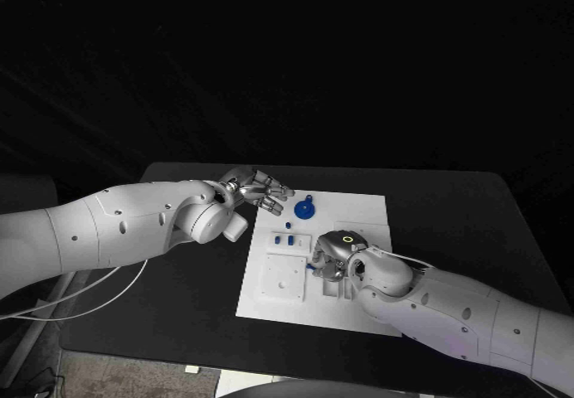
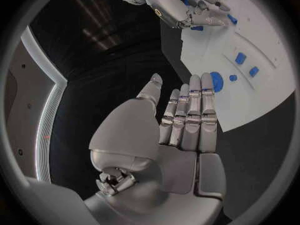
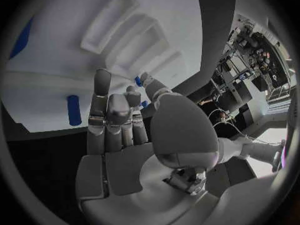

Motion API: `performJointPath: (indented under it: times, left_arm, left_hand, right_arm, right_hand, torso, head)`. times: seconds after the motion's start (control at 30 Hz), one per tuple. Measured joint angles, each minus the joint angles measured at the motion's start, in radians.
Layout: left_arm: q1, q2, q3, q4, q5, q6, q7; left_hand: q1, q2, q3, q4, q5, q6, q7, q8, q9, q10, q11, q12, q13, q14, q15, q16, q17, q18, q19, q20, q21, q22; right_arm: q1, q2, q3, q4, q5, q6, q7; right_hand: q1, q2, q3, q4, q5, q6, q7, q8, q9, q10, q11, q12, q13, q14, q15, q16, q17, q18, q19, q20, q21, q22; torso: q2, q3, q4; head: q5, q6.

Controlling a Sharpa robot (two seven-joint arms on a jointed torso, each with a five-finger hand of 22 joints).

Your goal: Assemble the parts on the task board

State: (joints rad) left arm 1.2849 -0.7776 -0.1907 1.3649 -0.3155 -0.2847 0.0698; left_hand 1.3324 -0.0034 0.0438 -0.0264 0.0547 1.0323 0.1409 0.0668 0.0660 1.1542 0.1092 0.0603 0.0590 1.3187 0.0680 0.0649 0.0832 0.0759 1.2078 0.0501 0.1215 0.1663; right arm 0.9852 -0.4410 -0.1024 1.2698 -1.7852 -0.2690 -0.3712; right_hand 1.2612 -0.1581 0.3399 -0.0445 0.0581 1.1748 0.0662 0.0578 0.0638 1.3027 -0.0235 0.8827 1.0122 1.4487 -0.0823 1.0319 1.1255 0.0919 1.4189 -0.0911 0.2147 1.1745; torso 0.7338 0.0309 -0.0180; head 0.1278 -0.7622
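The white task board (image 1: 269, 290) lies mid-table. My right hand (image 1: 340, 251) is low over its middle, and the thumb and a curled finger pinch a small blue part (image 3: 138, 80) just above the board's recesses (image 3: 134, 45). A blue oblong part (image 3: 74, 110) lies on the board beside those fingers. My left hand (image 1: 259, 189) hovers at the board's far left corner, fingers straight and apart, holding nothing. A round blue part (image 1: 304, 210) lies near it, and two small blue parts (image 1: 284, 240) sit on the board between the hands.
The board (image 2: 250, 100) has a square plate recess (image 1: 286, 275) on its near left. Black table (image 1: 454, 215) surrounds the board on all sides. My right hand (image 2: 187, 7) also appears in the left wrist view.
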Motion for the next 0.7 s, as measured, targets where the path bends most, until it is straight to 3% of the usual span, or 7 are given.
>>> performJointPath:
  times: [0.2,0.7]
  left_arm:
    - [0.0,0.0,0.0,0.0,0.0,0.0,0.0]
    - [0.0,0.0,0.0,0.0,0.0,0.0,-0.001]
  left_hand:
    - [0.0,0.0,0.001,-0.001,0.0,0.0,0.0,0.0,0.0,0.0,0.0,0.0,0.0,0.0,0.0,0.0,0.001,0.0,0.0,0.0,0.0,0.0]
    - [0.0,0.0,0.006,-0.006,0.0,0.0,0.0,0.0,0.0,0.0,0.0,0.0,0.0,0.0,0.0,0.0,0.003,-0.001,0.0,0.0,0.0,0.0]
  right_arm:
    - [-0.002,0.012,-0.007,-0.015,-0.01,-0.007,-0.017]
    - [-0.008,0.036,-0.013,-0.024,-0.015,-0.021,-0.025]
  right_hand:
    - [-0.007,0.006,0.05,-0.015,0.0,0.004,0.0,0.0,0.0,0.0,0.0,0.007,0.002,0.0,0.0,0.004,0.003,0.0,0.0,0.0,0.003,0.004]
    - [-0.016,0.008,0.064,-0.023,0.0,0.008,0.001,0.0,0.0,0.0,0.0,0.007,0.003,0.0,0.0,0.004,0.004,0.0,0.0,0.0,0.006,0.009]
  torso:
    - [0.0,-0.0005,-0.0003]
    - [0.0,-0.0005,-0.0011]
  head:
    - [0.002,-0.002]
    - [0.008,-0.011]
